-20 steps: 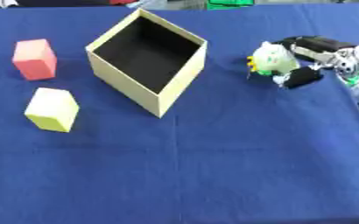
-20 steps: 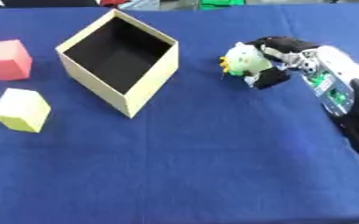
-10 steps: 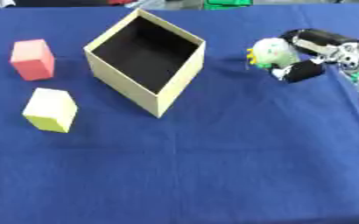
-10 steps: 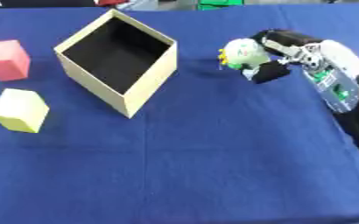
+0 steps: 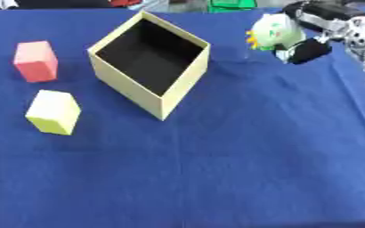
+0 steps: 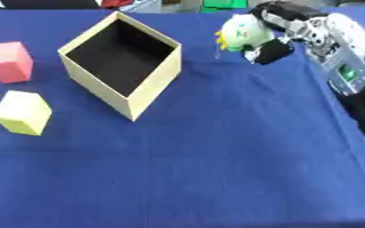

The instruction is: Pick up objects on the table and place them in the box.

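Across the whole scene one blue cloth-covered table (image 5: pixel 216 178) is spread, its near half left bare. One open cream box (image 5: pixel 149 62) is set far left of centre, tilted cornerwise, its inside dark. Two blocks are counted at the left edge: one yellow block (image 5: pixel 53 111) nearer, one pink block (image 5: pixel 35 61) farther. At far right, one right hand (image 6: pixel 283 26) is curled around one pale green toy (image 6: pixel 242 33), raised off the cloth, right of the box
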